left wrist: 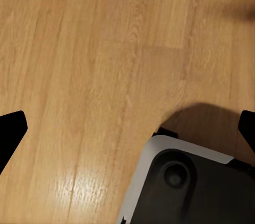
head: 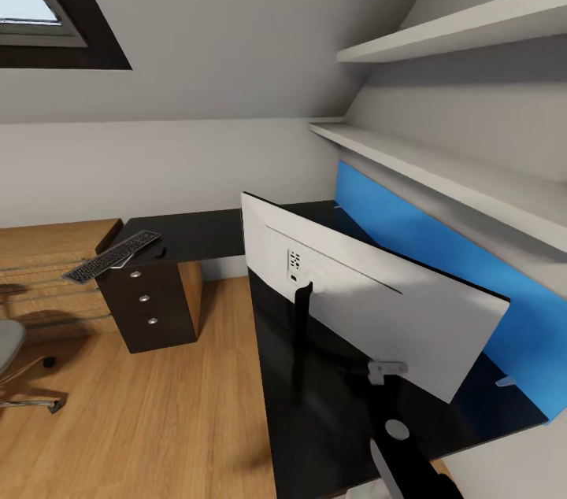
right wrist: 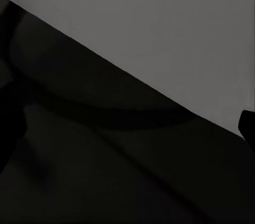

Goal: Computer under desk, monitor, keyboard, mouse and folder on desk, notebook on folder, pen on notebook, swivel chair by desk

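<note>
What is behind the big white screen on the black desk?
Behind the monitor runs a bright blue wall panel, with two pale shelves above it. We see the monitor's white back, so its screen side and the desk strip right behind it are hidden.

The monitor [head: 370, 302] shows its white back, so its screen is hidden, and it covers part of the surface [head: 197, 235] behind it. The swivel chair [head: 12, 361] is cut off by the left edge, with a bit of seat and base showing. The left pincer [left wrist: 127, 128] shows dark fingertips [left wrist: 10, 128] at the frame's sides. The skylight [head: 47, 3] is cropped at the top left.
</note>
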